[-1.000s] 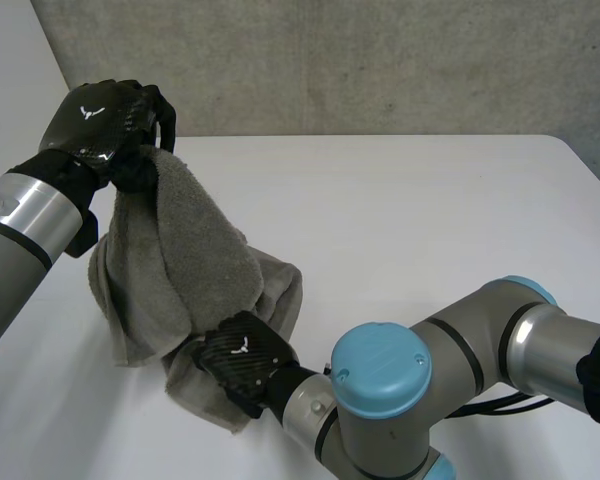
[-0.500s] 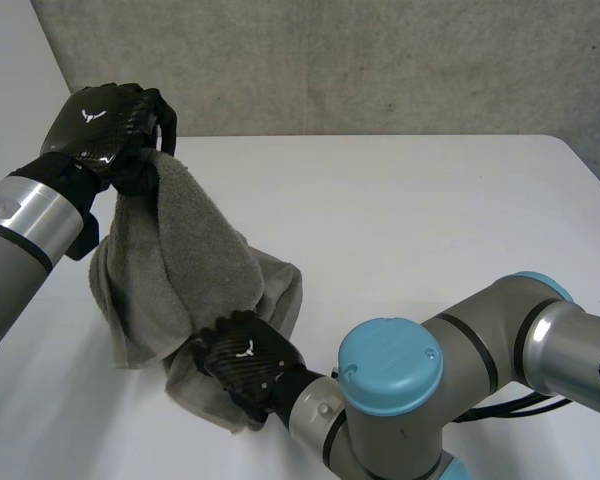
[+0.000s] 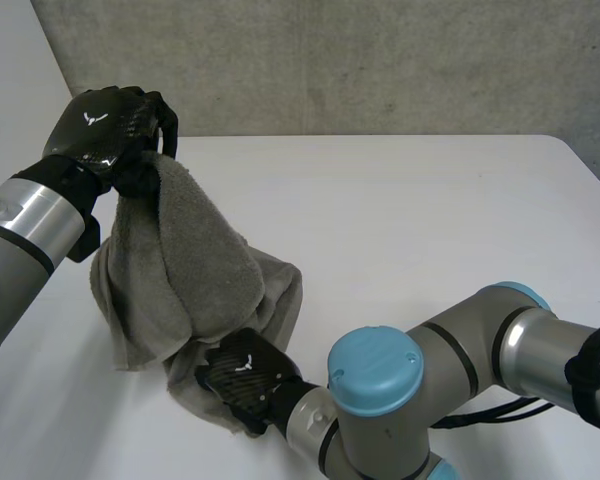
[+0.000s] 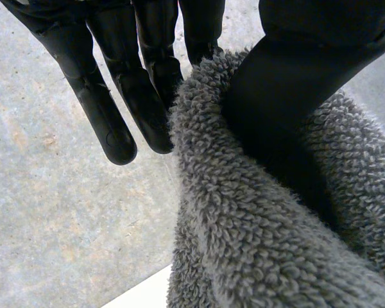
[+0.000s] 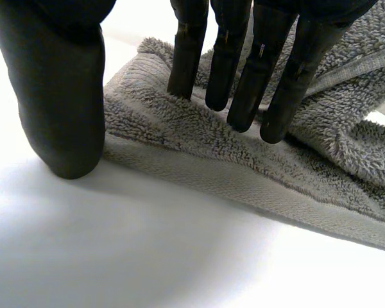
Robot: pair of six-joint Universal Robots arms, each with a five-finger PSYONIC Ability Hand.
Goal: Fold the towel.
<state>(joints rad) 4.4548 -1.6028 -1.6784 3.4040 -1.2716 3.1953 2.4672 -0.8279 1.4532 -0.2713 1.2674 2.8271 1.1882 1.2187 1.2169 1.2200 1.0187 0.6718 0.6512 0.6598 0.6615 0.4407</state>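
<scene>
At the tabletop's (image 3: pixel 430 220) left side, the grey towel (image 3: pixel 195 270) hangs from the left robot hand (image 3: pixel 105 125), an upper edge pinched between thumb and fingers, lower folds heaped on the surface. Right robot hand (image 3: pixel 245 378): fingers (image 5: pixel 244 77) straight, pressing the heap's near hem flat, thumb on bare white beside it. Right arm's elbow (image 3: pixel 377 372) crowds the near edge. Concrete wall (image 3: pixel 380 60) behind the far edge; broad white surface rightward.

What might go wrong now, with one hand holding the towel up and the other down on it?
The left hand pinches only a bit of the towel between thumb and fingers, so it may slip and drop. The right hand lays straight fingers on the towel's lower edge, thumb on the table. Nothing is gripped there, so an upward pull might drag that edge and bunch the fold.
</scene>
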